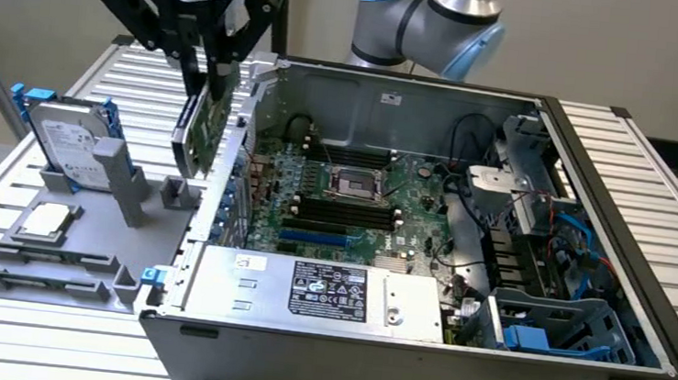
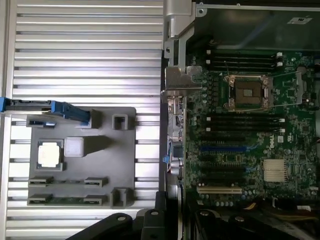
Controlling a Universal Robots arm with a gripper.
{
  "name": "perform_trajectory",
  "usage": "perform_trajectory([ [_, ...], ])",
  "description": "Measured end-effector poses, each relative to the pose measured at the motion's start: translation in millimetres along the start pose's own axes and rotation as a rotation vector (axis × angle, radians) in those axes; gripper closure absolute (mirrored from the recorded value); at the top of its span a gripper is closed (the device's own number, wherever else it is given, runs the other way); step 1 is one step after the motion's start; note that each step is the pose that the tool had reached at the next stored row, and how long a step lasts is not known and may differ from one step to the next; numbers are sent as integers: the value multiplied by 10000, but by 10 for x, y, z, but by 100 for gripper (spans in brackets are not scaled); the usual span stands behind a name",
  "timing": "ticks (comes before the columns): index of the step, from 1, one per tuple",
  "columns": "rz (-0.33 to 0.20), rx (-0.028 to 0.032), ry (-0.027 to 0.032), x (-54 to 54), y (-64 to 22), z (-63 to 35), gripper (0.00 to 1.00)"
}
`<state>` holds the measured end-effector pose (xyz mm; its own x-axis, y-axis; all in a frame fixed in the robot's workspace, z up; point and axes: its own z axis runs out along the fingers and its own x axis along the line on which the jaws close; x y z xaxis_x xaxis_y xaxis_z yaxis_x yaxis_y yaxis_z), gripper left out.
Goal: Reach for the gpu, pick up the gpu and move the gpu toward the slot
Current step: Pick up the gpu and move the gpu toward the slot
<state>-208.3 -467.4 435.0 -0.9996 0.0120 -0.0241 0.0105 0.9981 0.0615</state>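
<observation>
The gpu [image 1: 201, 134], a thin green card, hangs on edge in the air above the gap between the grey fixture [image 1: 75, 254] and the open computer case [image 1: 422, 372]. My gripper [image 1: 206, 75] is shut on its upper edge. From the wrist view the gpu [image 2: 173, 117] appears edge-on, with its silver bracket [image 2: 181, 80] over the case's side wall. My gripper [image 2: 167, 212] holds it there too. The blue slot [image 1: 313, 238] lies on the motherboard [image 1: 416, 224] inside the case, towards the exterior view's right of the card. In the wrist view the blue slot [image 2: 222, 148] lies beside the card.
On the fixture stand a blue-framed hard drive [image 1: 67, 139] and a square silver processor chip [image 1: 48, 218]. A boxy power supply [image 1: 318, 290] fills the case's near corner, with cables and drive bays [image 1: 548, 328] at the exterior view's right. The slatted table [image 1: 6, 345] surrounds everything.
</observation>
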Motion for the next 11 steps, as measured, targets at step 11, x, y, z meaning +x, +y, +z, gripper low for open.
perform_trajectory([
  [11,9,-118,74,-498,7,-13,74],
])
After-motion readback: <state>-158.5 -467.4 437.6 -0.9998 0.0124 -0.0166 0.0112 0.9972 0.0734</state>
